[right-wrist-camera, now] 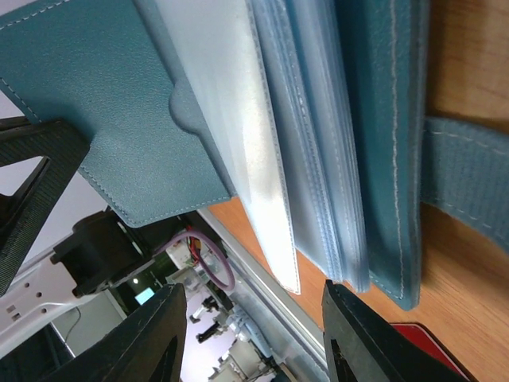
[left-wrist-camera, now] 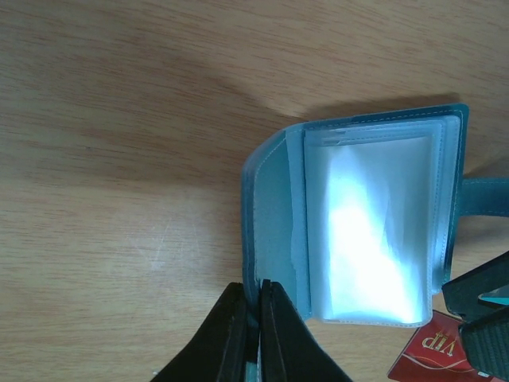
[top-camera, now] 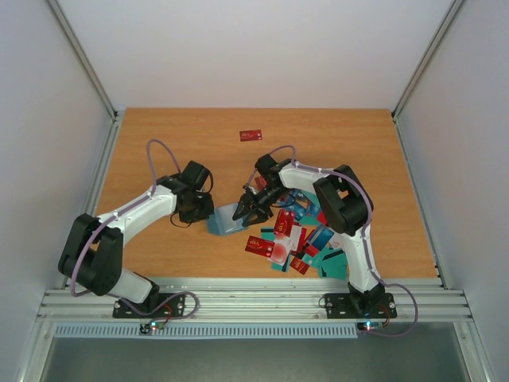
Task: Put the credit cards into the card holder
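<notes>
The teal card holder [top-camera: 224, 219] lies open on the table between the two grippers. My left gripper [left-wrist-camera: 254, 301] is shut on the edge of its cover flap [left-wrist-camera: 274, 223]; clear plastic sleeves [left-wrist-camera: 370, 227] show inside. My right gripper [right-wrist-camera: 250, 314] is open, its jaws wide apart just in front of the holder's sleeves [right-wrist-camera: 310, 159], holding nothing. In the top view it [top-camera: 248, 208] hovers at the holder's right edge. The credit cards, red, teal and white, lie in a heap [top-camera: 298, 243] at the right. One red card [top-camera: 250, 134] lies alone farther back.
A red VIP card [left-wrist-camera: 429, 354] lies just right of the holder, next to the right gripper's fingers [left-wrist-camera: 485, 306]. The holder's strap [right-wrist-camera: 469, 167] sticks out to the right. Metal rails [top-camera: 254, 298] run along the near table edge.
</notes>
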You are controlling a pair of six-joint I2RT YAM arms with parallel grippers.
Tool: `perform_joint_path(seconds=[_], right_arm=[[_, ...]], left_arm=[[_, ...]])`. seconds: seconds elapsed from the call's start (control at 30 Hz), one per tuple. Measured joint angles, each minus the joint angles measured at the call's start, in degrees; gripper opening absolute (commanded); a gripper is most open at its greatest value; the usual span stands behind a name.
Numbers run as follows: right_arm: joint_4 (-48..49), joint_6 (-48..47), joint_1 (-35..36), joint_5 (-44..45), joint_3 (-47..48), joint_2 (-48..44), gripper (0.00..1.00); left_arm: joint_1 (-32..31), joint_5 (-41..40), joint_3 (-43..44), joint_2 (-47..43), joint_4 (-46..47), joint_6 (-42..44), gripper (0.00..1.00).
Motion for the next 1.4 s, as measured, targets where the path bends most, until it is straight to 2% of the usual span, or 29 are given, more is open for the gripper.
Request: perform_joint_path(seconds=[0.9, 1.17, 1.4], right_arm=[[-1.49, -0.85, 1.42, -1.27, 3.21, 1.81, 0.45], [-1.60, -0.81, 2.73, -3.08, 5.68, 1.90, 0.43], [1.18, 1.36, 3.17, -6.08, 7.98, 4.15, 0.42]], left_arm=[[0.00, 1.73, 0.11, 0.00, 0.44, -0.07, 0.07], [-0.02, 4.79, -0.44, -0.15, 4.00, -0.11, 0.07], [0.00, 8.28, -4.44, -1.09, 8.94, 0.02, 0.07]])
